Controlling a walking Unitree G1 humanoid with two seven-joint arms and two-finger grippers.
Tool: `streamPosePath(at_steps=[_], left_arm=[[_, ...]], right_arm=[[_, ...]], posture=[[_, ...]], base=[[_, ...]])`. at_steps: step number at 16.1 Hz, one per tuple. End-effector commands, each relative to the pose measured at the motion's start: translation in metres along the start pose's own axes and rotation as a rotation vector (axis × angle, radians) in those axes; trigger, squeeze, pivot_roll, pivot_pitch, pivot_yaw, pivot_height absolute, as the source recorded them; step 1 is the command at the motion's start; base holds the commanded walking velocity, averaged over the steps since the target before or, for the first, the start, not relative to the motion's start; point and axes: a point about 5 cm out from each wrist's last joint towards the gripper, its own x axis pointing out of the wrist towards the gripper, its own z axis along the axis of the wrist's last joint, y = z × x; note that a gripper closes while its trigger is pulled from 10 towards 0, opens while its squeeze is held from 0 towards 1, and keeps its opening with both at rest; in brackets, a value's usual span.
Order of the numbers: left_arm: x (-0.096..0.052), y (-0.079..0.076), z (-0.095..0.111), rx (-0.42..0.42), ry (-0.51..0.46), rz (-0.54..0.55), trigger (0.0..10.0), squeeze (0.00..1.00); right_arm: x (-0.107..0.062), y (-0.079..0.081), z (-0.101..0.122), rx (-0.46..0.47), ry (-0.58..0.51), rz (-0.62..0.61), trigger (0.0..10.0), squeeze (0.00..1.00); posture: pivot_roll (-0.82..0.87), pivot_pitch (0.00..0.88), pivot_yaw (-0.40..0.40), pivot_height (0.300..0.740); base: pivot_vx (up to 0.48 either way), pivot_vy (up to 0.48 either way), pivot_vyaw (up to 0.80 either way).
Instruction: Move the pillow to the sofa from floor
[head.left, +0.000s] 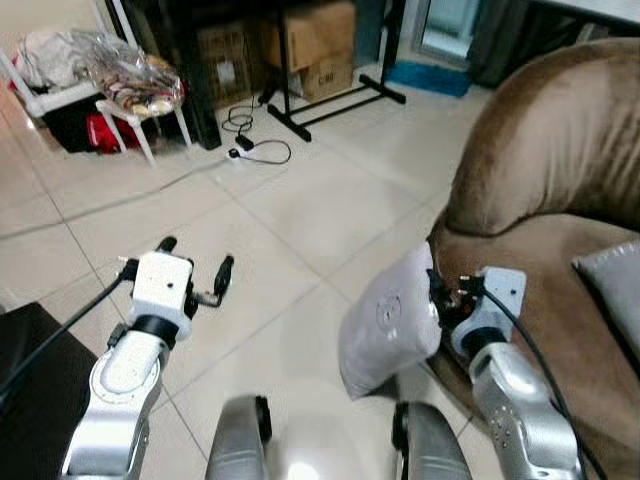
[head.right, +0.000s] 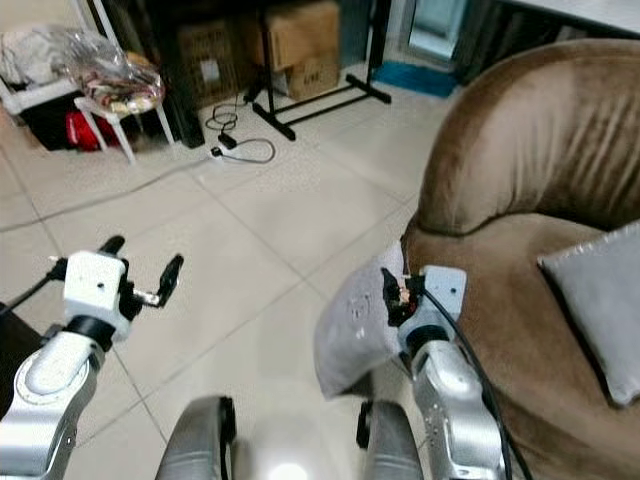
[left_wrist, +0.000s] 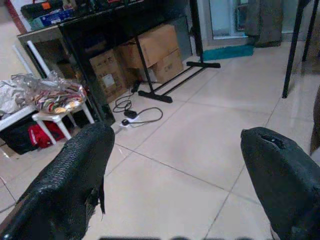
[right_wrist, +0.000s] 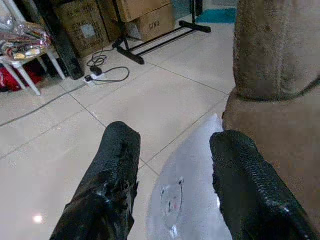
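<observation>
Light glossy tiled floor (head.left: 300, 210) across most of the frame, grey grout lines running diagonally. Brown sofa (head.left: 560, 150) filling the right side, rounded arm high at upper right, seat cushion below it. A grey cushion (head.right: 600, 300) lying on that seat at the right edge.

Pale grey pillow (head.left: 388, 320) lower centre, standing on the tiles against the sofa's front edge, not yet on the seat. Right end effector (head.left: 436, 292) pressed against its right side, fingers (right_wrist: 117, 165) seen in the wrist view open with the pillow beyond them — not gripping it, by the look of it.

Left end effector (head.left: 195, 268) lower left, raised over bare floor, fingers (left_wrist: 75, 170) spread wide, nothing in them.

Upper left: white plastic stool (head.left: 135, 105) piled with crinkled bags, something red (head.left: 100, 132) beneath. Top centre: cardboard boxes (head.left: 320, 45) behind a black stand (head.left: 330, 100) with feet on the tiles. Black cable and power strip (head.left: 250, 145) coiled on the floor beside it. Teal mat (head.left: 430, 78) at the top, near a doorway. Dark object (head.left: 30, 380) cutting into the lower left corner.
</observation>
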Motion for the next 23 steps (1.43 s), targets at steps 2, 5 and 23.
streamPosePath(at_steps=[2, 5, 23], left_arm=[[-0.003, 0.001, -0.001, 0.004, 0.007, 0.002, 10.0, 0.00], [-0.003, 0.000, -0.001, 0.002, 0.006, 0.004, 10.0, 0.00], [-0.005, 0.018, -0.003, 0.064, 0.057, -0.222, 10.0, 0.00]], right_arm=[[0.002, 0.005, 0.002, -0.002, -0.004, 0.018, 10.0, 0.00], [0.002, 0.005, 0.002, -0.006, -0.002, 0.025, 10.0, 0.00], [0.057, 0.011, -0.022, -0.058, 0.173, 0.082, 10.0, 1.00]], posture=[[-0.01, 0.000, 0.017, 0.576], [0.00, 0.000, 0.012, 0.576], [0.04, 0.000, 0.016, 0.466]], base=[[0.279, 0.000, 0.00], [0.281, 0.000, 0.00], [0.031, 0.000, 0.00]])
